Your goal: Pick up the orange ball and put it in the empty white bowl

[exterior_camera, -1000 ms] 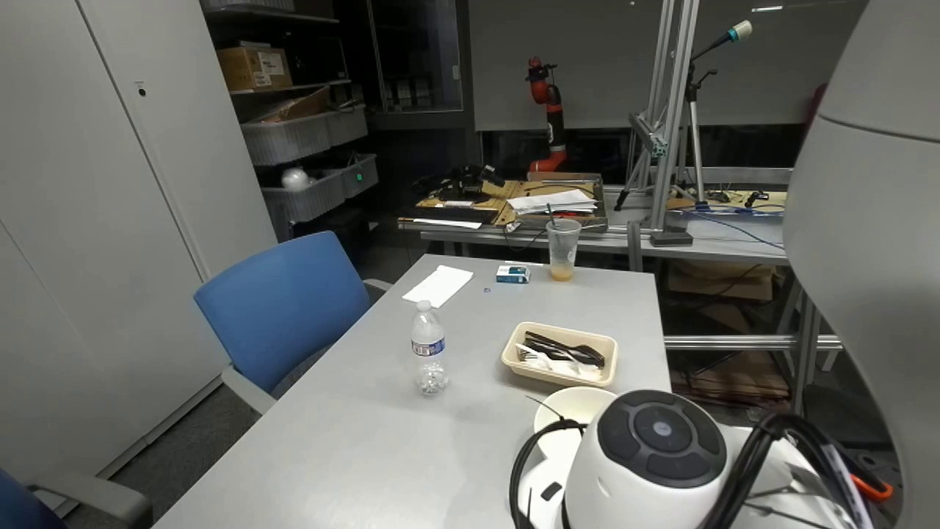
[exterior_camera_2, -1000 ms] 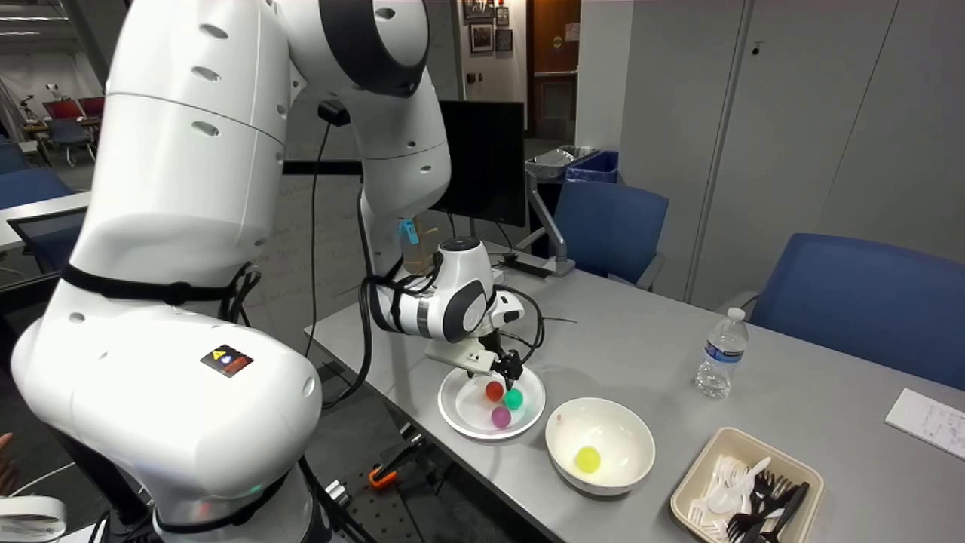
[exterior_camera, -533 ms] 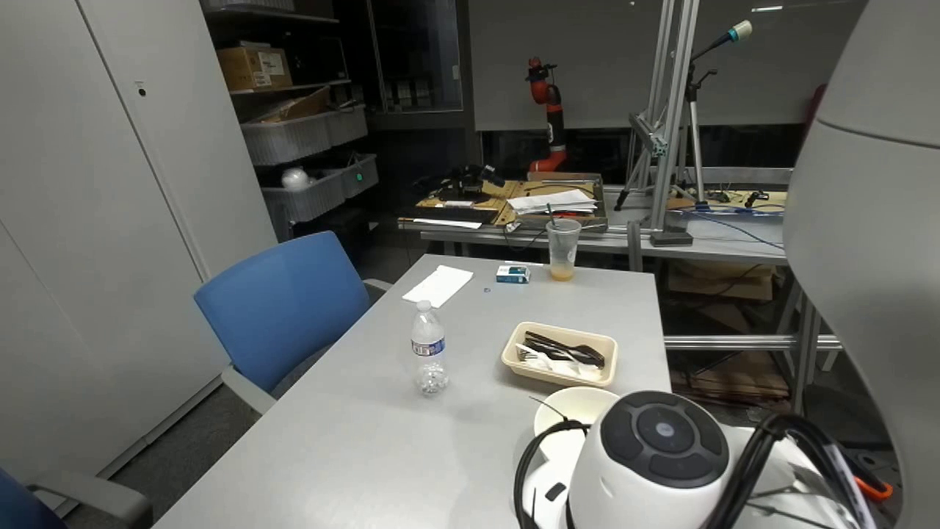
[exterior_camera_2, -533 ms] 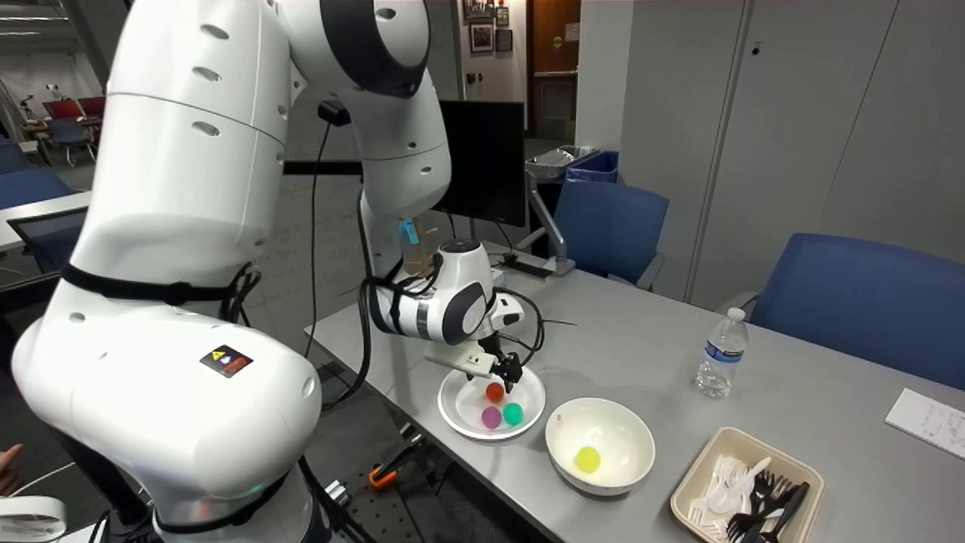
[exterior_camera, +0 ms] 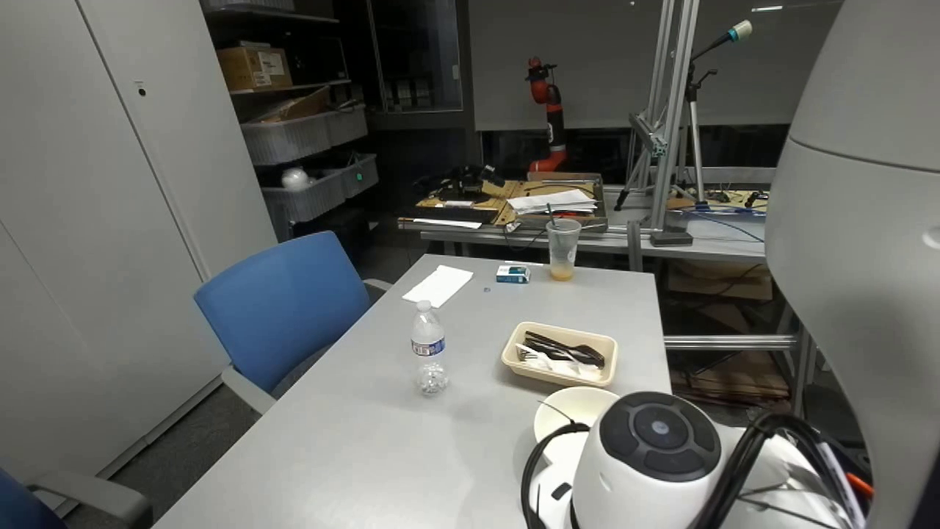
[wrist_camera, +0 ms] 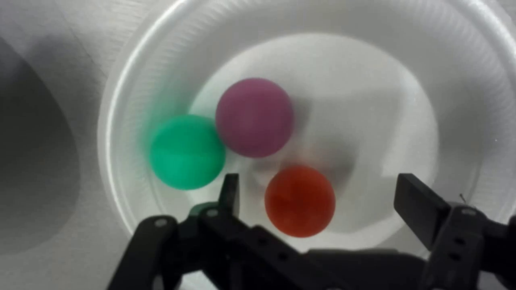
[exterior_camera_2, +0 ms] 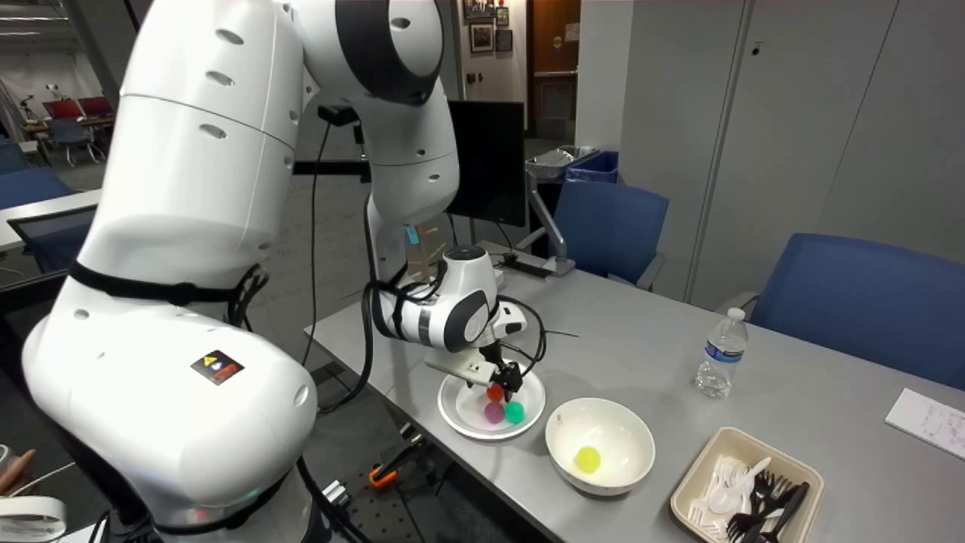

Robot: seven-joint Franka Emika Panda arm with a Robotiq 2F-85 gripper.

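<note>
The orange ball [wrist_camera: 300, 201], red-orange in look, lies in a white plate [wrist_camera: 115, 121] between the two spread fingers of my gripper [wrist_camera: 317, 179]. It sits nearer the left finger and neither finger seems to touch it. In an exterior view my gripper [exterior_camera_2: 494, 377] is low over the plate and partly covers the orange ball [exterior_camera_2: 494, 393]. The round white bowl [exterior_camera_2: 614, 430] stands beside the plate and holds a yellow ball [exterior_camera_2: 587, 459]. It also shows in an exterior view, where the white bowl [exterior_camera: 565, 405] is partly hidden by the arm.
A purple ball [wrist_camera: 254, 117] and a green ball [wrist_camera: 188, 152] lie touching in the plate, the green one close to my left finger. A tan tray [exterior_camera_2: 686, 498] with cutlery stands past the bowl. A water bottle [exterior_camera_2: 722, 353] stands farther back. Cables [exterior_camera_2: 539, 332] loop beside the wrist.
My gripper has moved slightly lower over the plate, and its fingers now cover part of the orange ball. The green and purple balls have rolled within the plate. The bowl has not moved.
</note>
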